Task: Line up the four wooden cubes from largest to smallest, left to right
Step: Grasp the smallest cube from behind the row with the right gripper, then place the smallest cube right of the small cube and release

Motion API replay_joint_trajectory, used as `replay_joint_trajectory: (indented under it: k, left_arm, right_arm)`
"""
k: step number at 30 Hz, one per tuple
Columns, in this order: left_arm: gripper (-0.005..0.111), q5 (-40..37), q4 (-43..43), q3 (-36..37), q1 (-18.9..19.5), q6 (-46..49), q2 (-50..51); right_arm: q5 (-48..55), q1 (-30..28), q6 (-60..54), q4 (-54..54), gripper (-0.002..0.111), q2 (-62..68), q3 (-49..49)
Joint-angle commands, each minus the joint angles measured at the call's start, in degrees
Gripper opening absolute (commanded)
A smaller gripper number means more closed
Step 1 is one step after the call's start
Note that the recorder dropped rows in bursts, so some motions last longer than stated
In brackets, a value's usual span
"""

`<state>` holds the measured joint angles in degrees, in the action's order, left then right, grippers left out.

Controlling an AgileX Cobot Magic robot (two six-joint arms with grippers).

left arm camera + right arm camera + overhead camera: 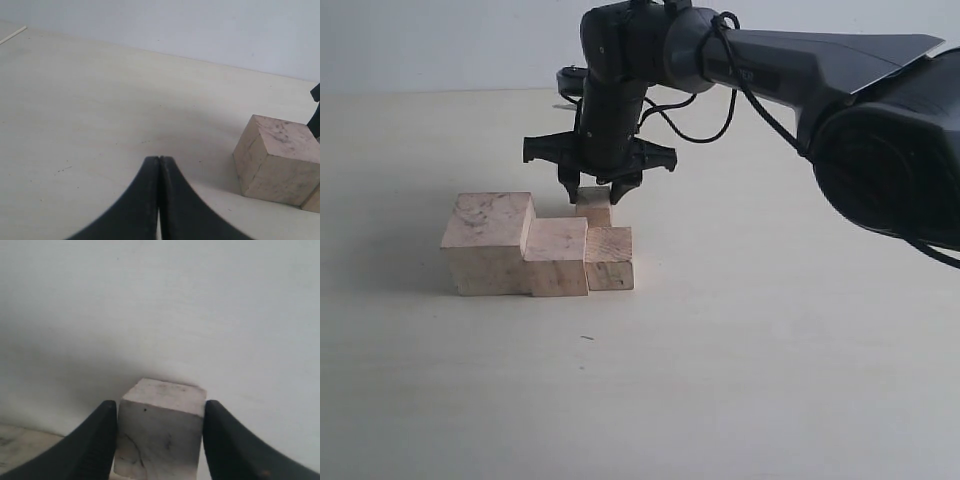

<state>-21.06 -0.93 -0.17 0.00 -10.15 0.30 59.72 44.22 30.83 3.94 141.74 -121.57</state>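
Three wooden cubes stand in a touching row on the table: the largest cube (485,240) on the left, the second-largest cube (557,256) in the middle, the darker tan cube (610,258) on the right. The smallest cube (593,205) is just behind the tan one, and my right gripper (595,190) comes down over it. In the right wrist view that pale, grey-marked smallest cube (160,432) fills the gap, with both black fingers against its sides. My left gripper (159,160) is shut and empty, over bare table some way from the largest cube (280,160).
The right arm (800,70) reaches in from the upper right, with a cable looping beside it. The pale tabletop (770,350) stretches to the right of and in front of the row. The left arm does not show in the exterior view.
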Motion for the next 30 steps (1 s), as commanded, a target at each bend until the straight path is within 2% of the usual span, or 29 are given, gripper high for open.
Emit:
replay_joint_trajectory:
  k: [1, 8, 13, 18, 22, 28, 30]
  left_arm:
    - [0.000, 0.55, 0.11, 0.17, -0.11, 0.15, -0.30]
    - [0.000, 0.55, 0.11, 0.17, -0.11, 0.15, -0.30]
    - [0.000, 0.55, 0.11, 0.17, -0.11, 0.15, -0.30]
    - [0.000, 0.55, 0.11, 0.17, -0.11, 0.15, -0.30]
    - [0.000, 0.55, 0.11, 0.17, -0.11, 0.15, -0.30]
    - [0.000, 0.55, 0.11, 0.17, -0.11, 0.15, -0.30]
    - [0.000, 0.55, 0.11, 0.17, -0.11, 0.15, -0.30]
  right_arm:
    - [2.02, -0.02, -4.19, -6.86, 0.000, -3.11, -3.39]
    - [10.24, -1.05, -23.39, -10.13, 0.000, -7.23, -6.97]
    - [10.24, -5.37, -34.60, -7.25, 0.000, -9.63, -6.58]
    - [10.24, -11.27, -49.03, 4.66, 0.000, -14.28, -1.59]
    - [10.24, -15.12, -55.88, 6.33, 0.000, -17.88, 2.72]
    - [10.24, -16.23, -68.64, 9.55, 0.000, -21.64, 12.64]
    - [10.24, -16.23, -77.87, 13.54, 0.000, -22.24, 18.24]
